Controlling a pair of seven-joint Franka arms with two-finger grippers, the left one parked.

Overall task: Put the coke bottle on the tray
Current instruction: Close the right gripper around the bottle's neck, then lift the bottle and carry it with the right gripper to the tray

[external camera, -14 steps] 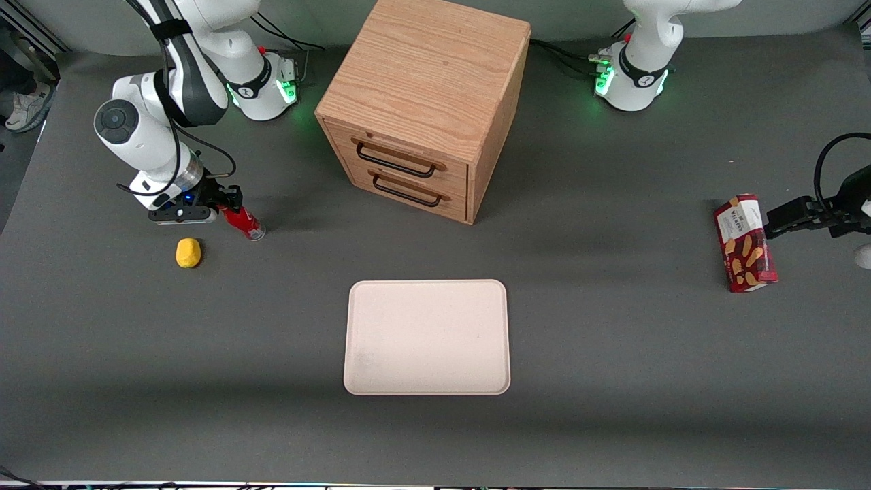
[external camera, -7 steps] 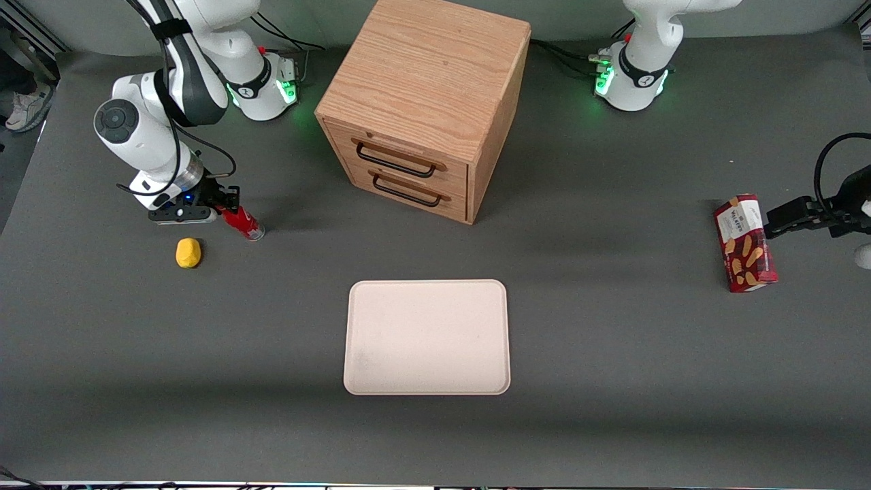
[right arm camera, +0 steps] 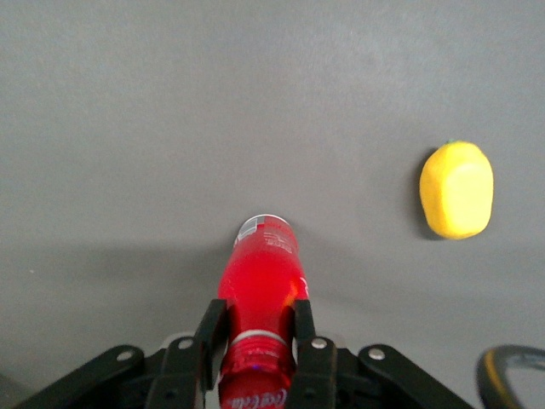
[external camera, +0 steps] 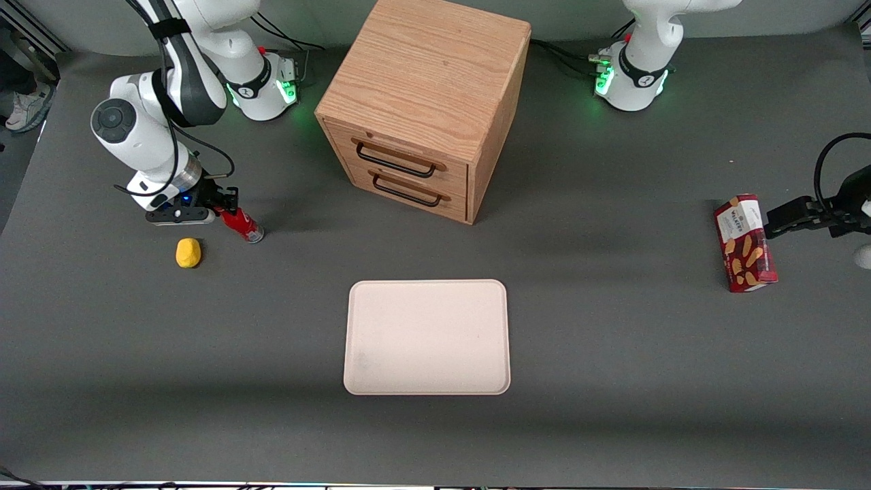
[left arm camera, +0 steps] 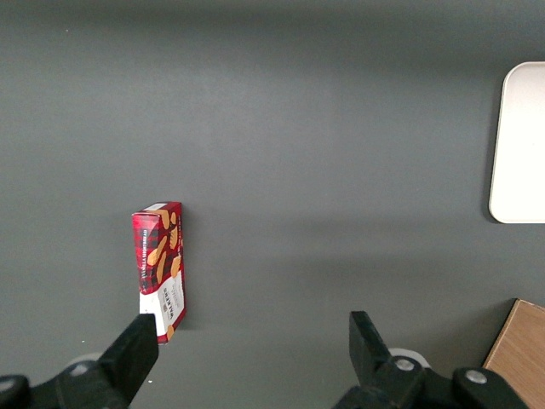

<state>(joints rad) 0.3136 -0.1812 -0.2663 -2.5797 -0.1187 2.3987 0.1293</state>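
Observation:
The coke bottle (external camera: 241, 225) is a small red bottle with a silvery base, at the working arm's end of the table. My right gripper (external camera: 226, 207) is shut on the bottle's neck, and the bottle hangs upright with its base near the table. In the right wrist view the two fingers (right arm camera: 209, 328) press on both sides of the bottle (right arm camera: 261, 277) just below the cap. The pale cream-pink tray (external camera: 427, 337) lies flat in the middle of the table, nearer to the front camera, with nothing on it.
A yellow lemon-like object (external camera: 188, 252) lies close beside the bottle, also seen in the right wrist view (right arm camera: 456, 189). A wooden two-drawer cabinet (external camera: 425, 102) stands farther from the camera than the tray. A red snack box (external camera: 745, 243) lies toward the parked arm's end.
The right arm and the gripped bottle have shifted very slightly upward and to the left. Nothing else has moved.

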